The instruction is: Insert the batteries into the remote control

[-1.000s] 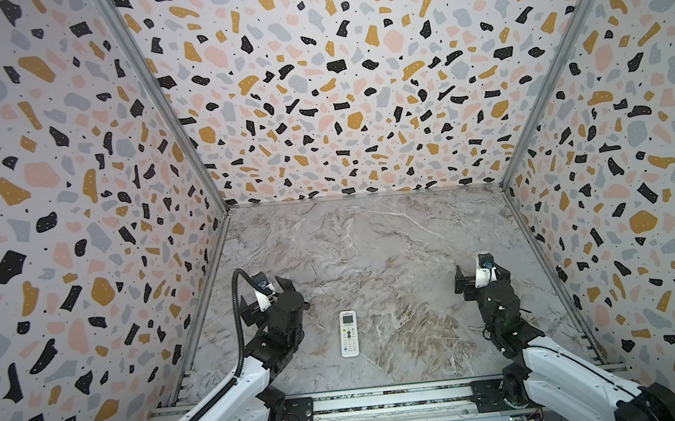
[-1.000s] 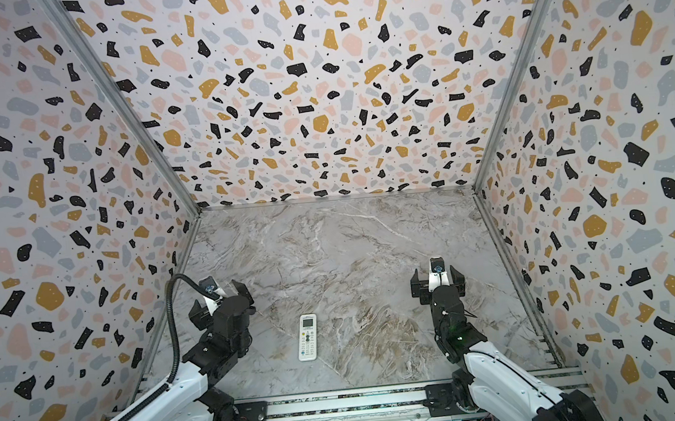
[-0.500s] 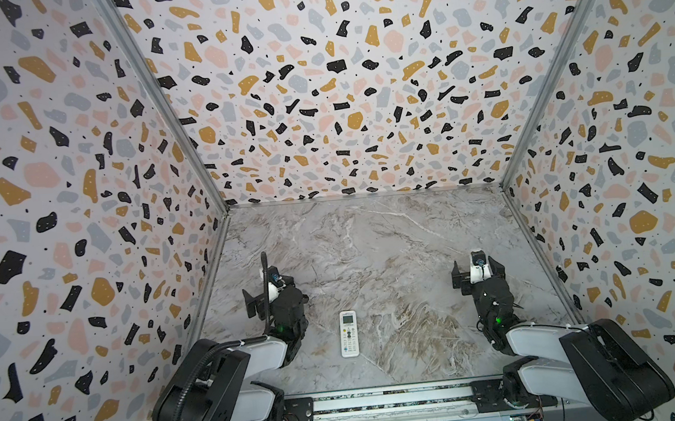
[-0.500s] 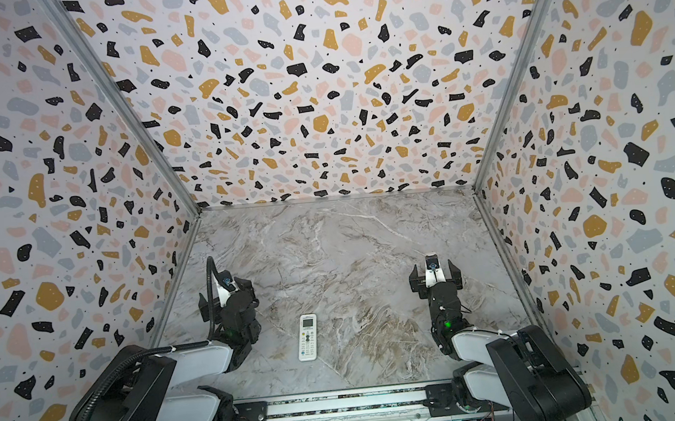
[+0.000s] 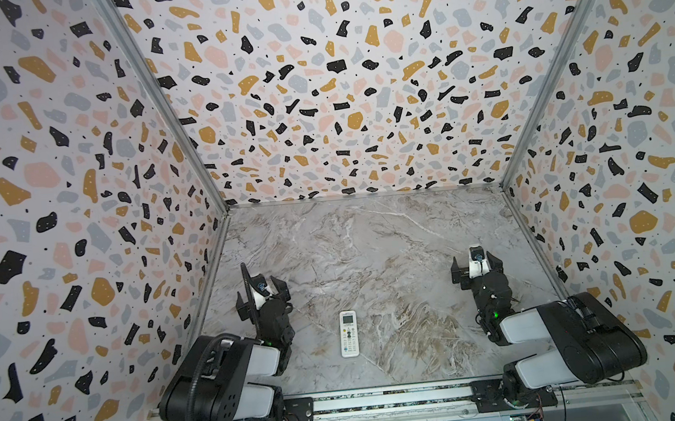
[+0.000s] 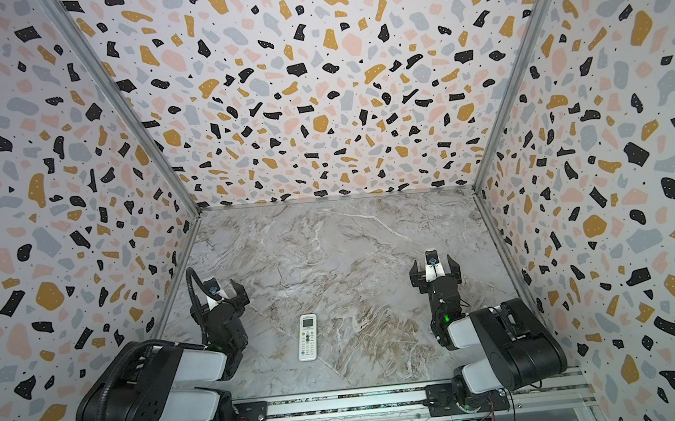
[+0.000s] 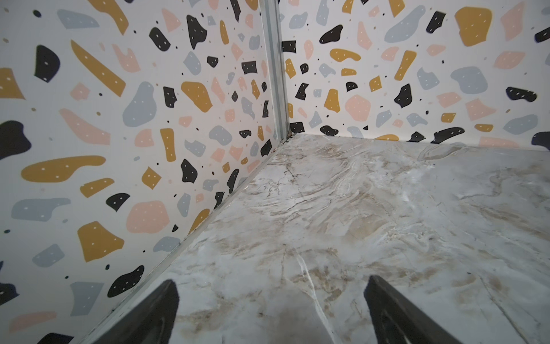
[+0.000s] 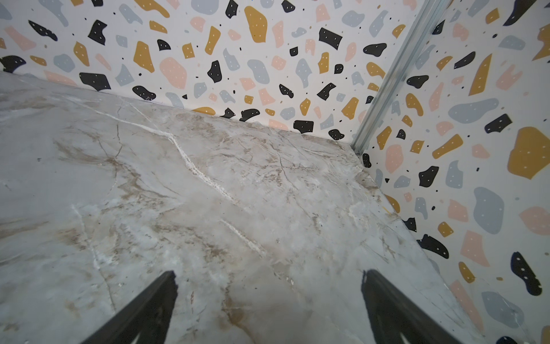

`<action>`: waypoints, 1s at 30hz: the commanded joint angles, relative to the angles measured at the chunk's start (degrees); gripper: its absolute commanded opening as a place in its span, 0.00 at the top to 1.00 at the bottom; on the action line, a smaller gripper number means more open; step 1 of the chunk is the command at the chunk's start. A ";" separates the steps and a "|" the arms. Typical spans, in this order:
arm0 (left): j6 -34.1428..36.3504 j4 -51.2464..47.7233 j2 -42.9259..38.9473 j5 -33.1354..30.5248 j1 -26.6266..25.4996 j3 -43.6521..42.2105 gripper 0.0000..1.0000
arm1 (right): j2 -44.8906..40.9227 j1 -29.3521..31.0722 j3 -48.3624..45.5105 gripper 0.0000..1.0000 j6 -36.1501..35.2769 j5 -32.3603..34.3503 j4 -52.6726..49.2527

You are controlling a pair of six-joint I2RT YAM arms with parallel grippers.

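Each wrist view's edge is cutting off the fingers [image 7: 154,312] of the left hand [image 7: 270,286] and right hand [image 8: 268,280]. In the top views, the remote control [image 5: 348,333] is showing buttons too small to read.

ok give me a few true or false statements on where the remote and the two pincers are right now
1. The remote control lies buttons up on the table. True.
2. The left pincer is shut on the remote control. False: it is open, holds nothing and is apart from it.
3. The remote control's display end points toward the far wall. True.
4. The right pincer hangs directly over the remote control. False: it is open and well off to the right of it in both top views.
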 commanded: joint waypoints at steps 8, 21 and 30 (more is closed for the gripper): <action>-3.20 0.21 -0.34 2.99 1.85 2.92 0.01 | 4.14 -6.03 1.79 0.01 6.04 -6.75 3.37; -3.33 -0.14 -0.75 3.29 2.05 2.81 0.01 | 4.02 -6.90 2.17 0.01 6.69 -7.81 2.19; -3.37 -0.51 -0.49 3.35 2.10 3.15 0.00 | 3.92 -6.90 2.09 0.01 6.68 -7.83 2.34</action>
